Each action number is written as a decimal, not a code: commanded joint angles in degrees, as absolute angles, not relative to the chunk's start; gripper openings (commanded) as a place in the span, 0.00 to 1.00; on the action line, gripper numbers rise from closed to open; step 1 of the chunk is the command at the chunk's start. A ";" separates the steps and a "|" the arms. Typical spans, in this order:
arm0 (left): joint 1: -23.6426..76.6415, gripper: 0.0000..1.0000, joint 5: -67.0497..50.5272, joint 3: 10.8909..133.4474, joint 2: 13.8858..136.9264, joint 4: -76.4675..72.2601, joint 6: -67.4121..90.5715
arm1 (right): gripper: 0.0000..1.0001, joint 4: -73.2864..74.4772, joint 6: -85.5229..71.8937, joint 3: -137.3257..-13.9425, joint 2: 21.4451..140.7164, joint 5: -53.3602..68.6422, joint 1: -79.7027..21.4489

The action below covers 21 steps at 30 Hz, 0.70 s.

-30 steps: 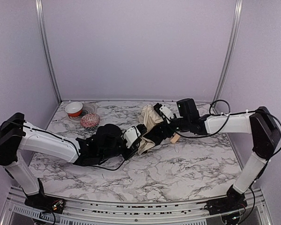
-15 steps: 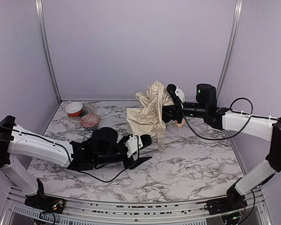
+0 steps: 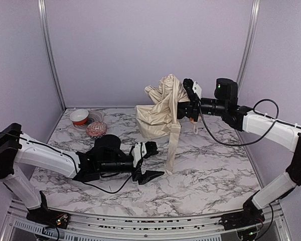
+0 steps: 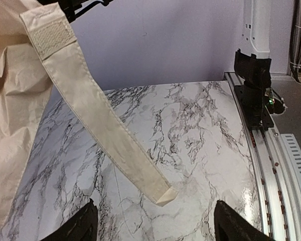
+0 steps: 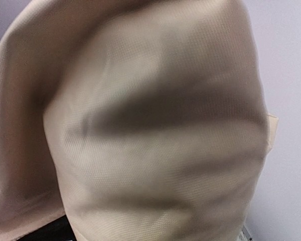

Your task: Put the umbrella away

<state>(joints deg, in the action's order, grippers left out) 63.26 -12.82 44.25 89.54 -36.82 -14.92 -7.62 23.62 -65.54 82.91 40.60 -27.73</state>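
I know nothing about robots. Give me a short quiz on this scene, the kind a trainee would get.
1. Fill in the gap: the left gripper has its jaws ____.
2. What holds the umbrella up in the air?
A. the left gripper
B. the right gripper
C. both grippers
3. True or false: the umbrella's strap is wrapped tight round the fabric.

Key:
1. open
2. B
3. False: the strap hangs loose below the fabric.
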 commanded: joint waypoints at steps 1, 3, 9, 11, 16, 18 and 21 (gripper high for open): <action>62.06 0.89 -9.56 48.62 96.00 -53.95 -8.47 | 0.01 -8.94 22.13 -68.61 81.10 41.21 -27.68; 60.37 0.93 -12.87 50.90 98.92 -56.10 -6.00 | 0.01 -8.46 22.21 -68.71 80.87 41.60 -27.78; 59.50 0.94 -19.72 54.65 106.22 -59.20 -5.31 | 0.01 -6.60 23.01 -69.48 80.39 42.09 -27.86; 59.45 0.93 -19.09 55.11 107.57 -59.85 -5.64 | 0.01 -6.47 23.04 -69.43 80.18 42.33 -27.88; 59.37 0.93 -19.58 56.73 109.27 -60.27 -6.54 | 0.01 -6.01 23.20 -69.66 80.15 42.63 -27.90; 59.34 0.92 -20.55 58.16 110.30 -60.27 -6.43 | 0.01 -5.82 23.21 -69.78 80.16 42.77 -27.86; 59.39 0.71 -23.74 59.37 111.69 -60.29 -5.97 | 0.01 -5.81 23.20 -69.80 79.86 42.89 -27.78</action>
